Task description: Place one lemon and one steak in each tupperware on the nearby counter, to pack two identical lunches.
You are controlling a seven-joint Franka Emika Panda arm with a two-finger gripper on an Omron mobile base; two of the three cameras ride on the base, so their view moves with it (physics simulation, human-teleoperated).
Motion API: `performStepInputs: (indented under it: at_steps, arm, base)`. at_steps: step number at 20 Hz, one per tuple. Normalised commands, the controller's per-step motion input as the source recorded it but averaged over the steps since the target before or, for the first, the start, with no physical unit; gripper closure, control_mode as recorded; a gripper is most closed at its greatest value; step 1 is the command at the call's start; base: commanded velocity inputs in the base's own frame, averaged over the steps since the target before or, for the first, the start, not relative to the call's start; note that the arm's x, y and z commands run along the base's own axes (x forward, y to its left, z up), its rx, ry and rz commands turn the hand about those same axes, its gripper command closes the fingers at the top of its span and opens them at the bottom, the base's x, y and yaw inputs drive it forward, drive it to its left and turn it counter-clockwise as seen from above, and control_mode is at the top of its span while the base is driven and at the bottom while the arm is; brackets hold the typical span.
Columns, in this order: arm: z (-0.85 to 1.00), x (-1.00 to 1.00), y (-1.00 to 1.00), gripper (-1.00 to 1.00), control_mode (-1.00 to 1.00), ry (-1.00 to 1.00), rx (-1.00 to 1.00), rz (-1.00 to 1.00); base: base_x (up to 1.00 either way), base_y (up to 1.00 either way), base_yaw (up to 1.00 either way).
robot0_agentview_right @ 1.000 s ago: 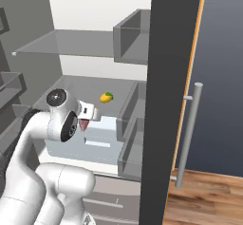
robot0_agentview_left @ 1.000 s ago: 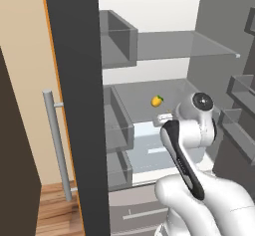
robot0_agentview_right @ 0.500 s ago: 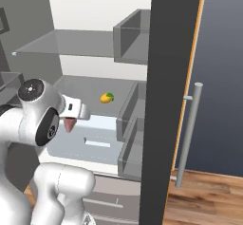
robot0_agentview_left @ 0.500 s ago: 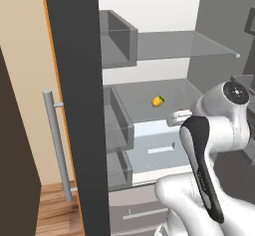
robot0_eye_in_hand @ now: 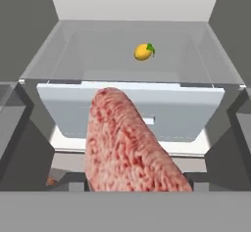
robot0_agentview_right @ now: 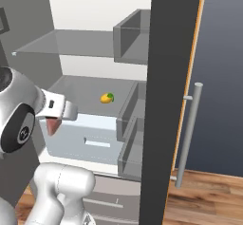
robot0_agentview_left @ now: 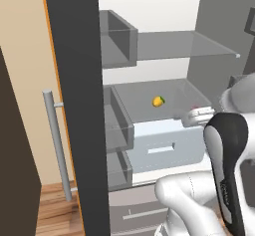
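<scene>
No readable text, no brand or number anywhere, small pale marks on the arm's dark joint panel (robot0_agentview_left: 226, 190) — too blurred to read

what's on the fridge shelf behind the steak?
One lemon sits on the glass shelf, above the pale drawer. The steak in the end effector covers the drawer's middle.

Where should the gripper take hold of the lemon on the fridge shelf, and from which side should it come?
Grip the lemon across its round yellow middle, not its greenish tip. Come from the open front, slightly above: it lies alone on the glass shelf, with walls behind and beside it. The gripper is currently holding the steak.
</scene>
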Motion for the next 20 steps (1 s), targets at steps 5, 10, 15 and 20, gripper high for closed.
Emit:
performStepInputs:
  at_steps: [5, 10, 15, 20]
  arm:
    - [0.00, -0.40, 0.00, 1.00, 1.00, -0.01, 0.00, 0.00]
    - [0.00, 0.00, 0.00, 1.00, 1.00, 0.00, 0.00, 0.00]
    - [0.00, 0.00, 0.00, 1.00, 1.00, 0.00, 0.00, 0.00]
    - [0.00, 0.00, 0.00, 1.00, 1.00, 0.00, 0.00, 0.00]
  base:
    - [-0.60, -0.01, 0.01]
    - [-1.00, -0.15, 0.00]
    - [-0.99, -0.35, 0.00]
    - [-0.68, -0.44, 0.02]
